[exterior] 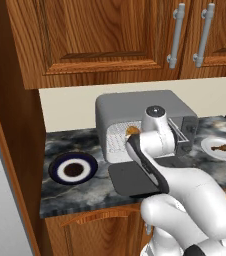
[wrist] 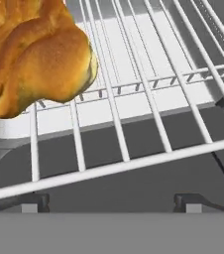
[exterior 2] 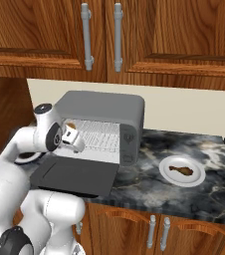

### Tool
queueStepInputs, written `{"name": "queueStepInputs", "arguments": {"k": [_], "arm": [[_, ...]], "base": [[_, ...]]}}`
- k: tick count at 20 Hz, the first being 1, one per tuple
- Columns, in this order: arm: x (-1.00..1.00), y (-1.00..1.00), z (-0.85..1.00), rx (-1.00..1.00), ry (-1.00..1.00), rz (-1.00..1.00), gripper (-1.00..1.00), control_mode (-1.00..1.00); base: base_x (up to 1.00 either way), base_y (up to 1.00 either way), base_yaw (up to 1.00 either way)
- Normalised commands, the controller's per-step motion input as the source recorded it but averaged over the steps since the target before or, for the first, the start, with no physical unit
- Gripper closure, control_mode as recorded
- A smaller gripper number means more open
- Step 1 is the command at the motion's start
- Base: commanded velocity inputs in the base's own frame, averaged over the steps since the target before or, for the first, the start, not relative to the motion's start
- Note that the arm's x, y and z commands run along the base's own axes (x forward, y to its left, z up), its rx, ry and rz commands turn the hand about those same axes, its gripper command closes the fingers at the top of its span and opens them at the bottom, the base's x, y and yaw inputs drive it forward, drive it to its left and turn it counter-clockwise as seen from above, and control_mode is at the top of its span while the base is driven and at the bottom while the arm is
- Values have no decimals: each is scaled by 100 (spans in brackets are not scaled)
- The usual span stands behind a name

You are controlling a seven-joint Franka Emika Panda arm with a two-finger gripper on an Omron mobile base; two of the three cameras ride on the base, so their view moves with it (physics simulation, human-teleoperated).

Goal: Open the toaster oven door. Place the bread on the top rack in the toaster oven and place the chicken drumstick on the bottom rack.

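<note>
Oven [exterior 2: 102, 110] open on the table [exterior 2: 149, 187]; bread [wrist: 32, 57] on the top rack [wrist: 134, 99].
Door [exterior 2: 77, 178] lies flat toward the robot. Drumstick [exterior 2: 180, 170] lies on a white plate [exterior 2: 196, 180] right of the oven, long axis left-right; a dark bowl [exterior: 73, 168] stands left. Claw [exterior 2: 72, 135] spread, empty, at the oven mouth.

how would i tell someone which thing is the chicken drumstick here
Start at the grey toaster oven on the dark marble counter, then look to its knob side for a white plate. The chicken drumstick lies on it: brown, elongated, tapering, unlike the rounder golden bread on the oven's rack.
</note>
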Motion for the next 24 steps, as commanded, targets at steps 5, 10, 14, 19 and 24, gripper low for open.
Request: {"name": "queueStepInputs", "arguments": {"k": [5, 10, 14, 19, 24], "arm": [[25, -10, 1, 0, -32, 0, -100, -100], [22, -12, 0, 0, -21, 0, -100, -100], [17, -6, 0, 0, -8, 1, -100, -100], [23, 0, 13, 0, 0, 3, -100, -100], [53, -7, 11, 0, 6, 4, -100, -100]], "base": [[0, 0, 0], [0, 0, 0], [0, 0, 0], [0, 0, 0], [0, 0, 0]]}}
